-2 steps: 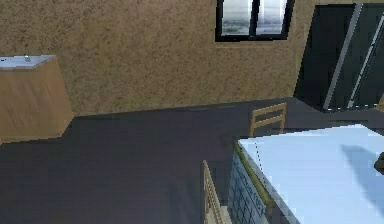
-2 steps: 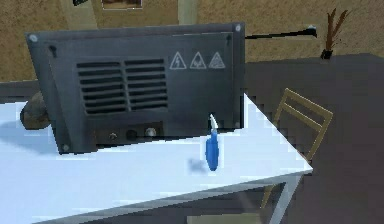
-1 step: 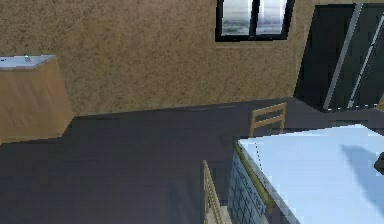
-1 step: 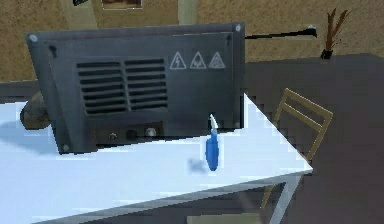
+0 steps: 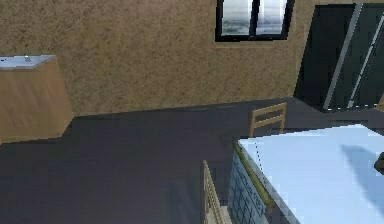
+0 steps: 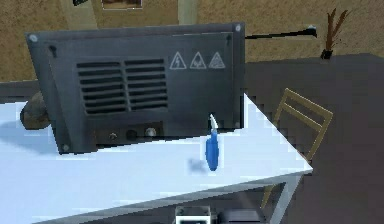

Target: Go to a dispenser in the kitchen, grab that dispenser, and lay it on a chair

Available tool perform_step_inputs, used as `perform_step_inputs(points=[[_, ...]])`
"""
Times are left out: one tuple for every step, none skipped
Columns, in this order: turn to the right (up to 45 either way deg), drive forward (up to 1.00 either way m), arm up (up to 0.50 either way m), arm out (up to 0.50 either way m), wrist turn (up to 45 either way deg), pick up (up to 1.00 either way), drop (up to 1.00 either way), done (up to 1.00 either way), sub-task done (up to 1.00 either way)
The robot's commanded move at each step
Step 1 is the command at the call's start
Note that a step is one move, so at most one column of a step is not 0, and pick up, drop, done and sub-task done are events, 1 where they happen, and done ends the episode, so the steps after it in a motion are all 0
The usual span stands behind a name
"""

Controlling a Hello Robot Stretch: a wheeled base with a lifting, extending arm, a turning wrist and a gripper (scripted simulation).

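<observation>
A slim blue bottle with a white top, the dispenser (image 6: 212,150), stands upright on the white table (image 6: 120,175) in the arm side view, in front of the right part of a big dark grey appliance back (image 6: 140,85). A wooden chair (image 6: 303,118) stands off the table's right end. In the forward view the same white table (image 5: 320,175) takes up the lower right, with one wooden chair (image 5: 268,117) at its far end and another chair (image 5: 211,196) at its near left side.
A wooden counter with a sink (image 5: 30,95) stands at the forward view's left against the brown wall. A dark window (image 5: 255,18) and a dark tall door (image 5: 340,55) are at the back right. Dark open floor (image 5: 140,160) lies between. A brown lump (image 6: 35,112) lies on the table's left.
</observation>
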Motion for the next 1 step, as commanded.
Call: perform_step_inputs(points=[[0.0,0.0,0.0,0.32,0.0,0.0,0.0,0.0,0.0]])
